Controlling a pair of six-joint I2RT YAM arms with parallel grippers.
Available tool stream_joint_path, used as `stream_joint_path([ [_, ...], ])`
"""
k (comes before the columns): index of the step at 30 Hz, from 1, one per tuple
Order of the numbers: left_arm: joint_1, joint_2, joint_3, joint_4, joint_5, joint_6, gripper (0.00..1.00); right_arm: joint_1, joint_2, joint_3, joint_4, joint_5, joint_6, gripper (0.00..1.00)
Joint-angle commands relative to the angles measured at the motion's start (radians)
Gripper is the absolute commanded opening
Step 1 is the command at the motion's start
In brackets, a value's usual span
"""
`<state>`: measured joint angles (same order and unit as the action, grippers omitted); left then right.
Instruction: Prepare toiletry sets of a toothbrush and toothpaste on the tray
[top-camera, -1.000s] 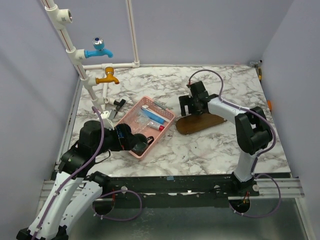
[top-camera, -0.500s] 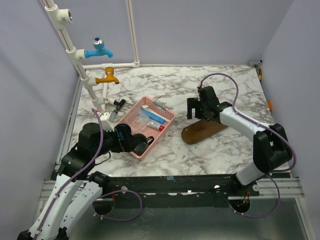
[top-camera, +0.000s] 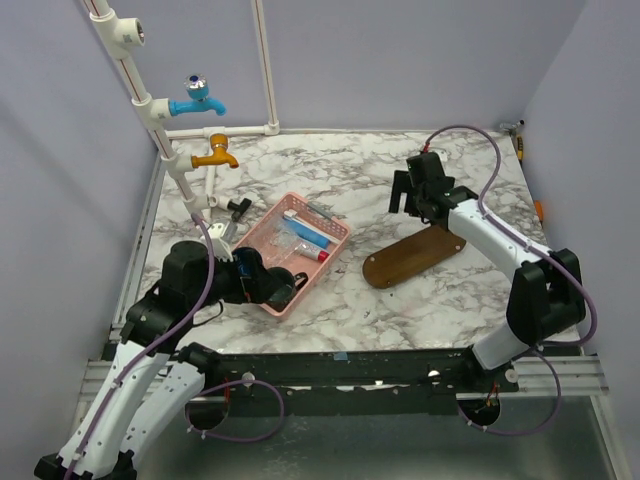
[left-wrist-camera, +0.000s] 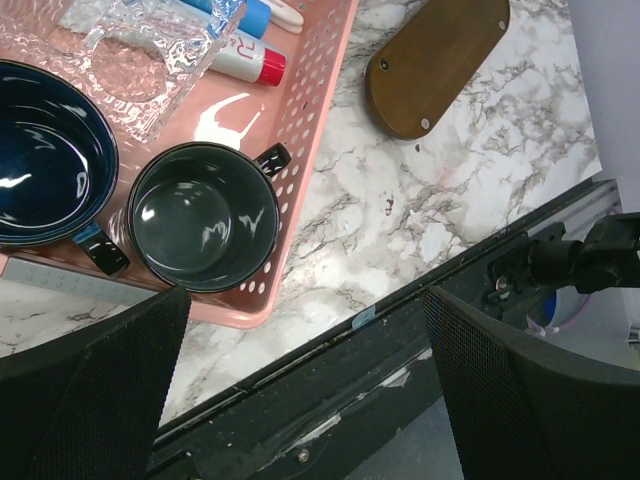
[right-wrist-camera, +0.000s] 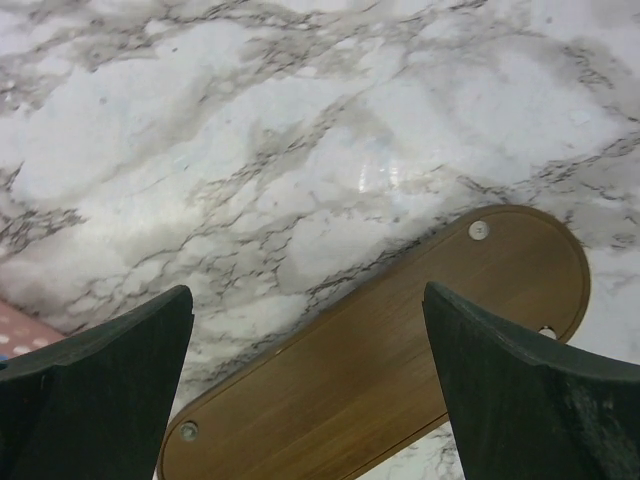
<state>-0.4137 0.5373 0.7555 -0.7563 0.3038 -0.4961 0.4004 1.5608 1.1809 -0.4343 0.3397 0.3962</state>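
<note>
The dark wood tray lies flat and bare on the marble, right of the pink basket. It also shows in the left wrist view as the tray and in the right wrist view as the tray. The toothpaste, white with a red cap, lies in the basket beside blue-and-white toothbrushes. My left gripper hovers open over the basket's near end, and the left gripper holds nothing. My right gripper is open and empty above the tray's far side, the right gripper looking down on it.
A dark cup, a blue cup and clear plastic wrapping share the basket. White pipes with a blue tap and a yellow tap stand at the back left. A small black object lies near them.
My right gripper has risen from the tray's left end and moved back and to the right. The tray shifted slightly right. The left arm stayed put.
</note>
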Motion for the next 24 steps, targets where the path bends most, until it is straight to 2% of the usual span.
stream_joint_path([
  [1,-0.001,0.023,0.029,0.002,0.003,0.046,0.99,-0.076,0.057,0.054,-0.042,0.049,0.022,1.00],
  [12,-0.002,0.080,-0.001,0.042,0.011,0.043,0.99,-0.245,0.180,0.115,-0.026,0.004,0.008,1.00],
  [24,-0.002,0.080,0.009,0.014,0.005,0.048,0.99,-0.308,0.294,0.141,-0.001,-0.004,-0.025,1.00],
])
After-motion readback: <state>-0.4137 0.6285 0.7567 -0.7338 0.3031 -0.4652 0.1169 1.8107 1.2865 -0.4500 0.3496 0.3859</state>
